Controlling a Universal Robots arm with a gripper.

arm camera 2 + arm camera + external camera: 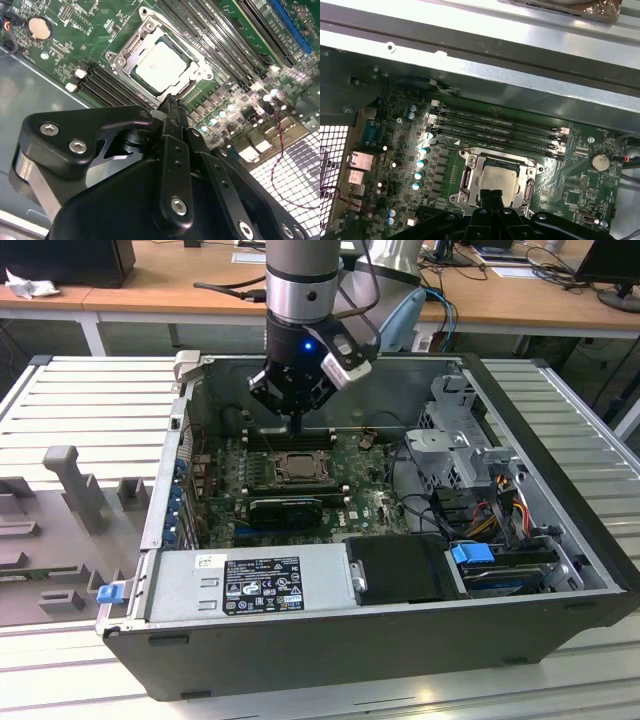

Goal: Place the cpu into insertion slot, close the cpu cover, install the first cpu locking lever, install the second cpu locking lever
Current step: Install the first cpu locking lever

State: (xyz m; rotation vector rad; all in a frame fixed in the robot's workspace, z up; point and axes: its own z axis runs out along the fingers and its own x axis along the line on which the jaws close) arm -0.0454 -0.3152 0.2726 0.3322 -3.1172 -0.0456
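Poised with the gripper (170,102) pinched closed on nothing, tips hanging just above one edge of the insertion slot (268,470). Directly beneath and slightly ahead of the tips, find the cpu (161,67) seated flat in the socket, with the cpu cover (129,50) apparently folded down around it. Judged so: placement done, cover likely closed; cannot tell the state of either locking lever

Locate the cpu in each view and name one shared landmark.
Exterior view: cpu in the cpu cover window, mid-motherboard.
Second wrist view: cpu between two banks of memory slots.
First wrist view: cpu beside the memory slots.
Shared landmark: the memory slots.
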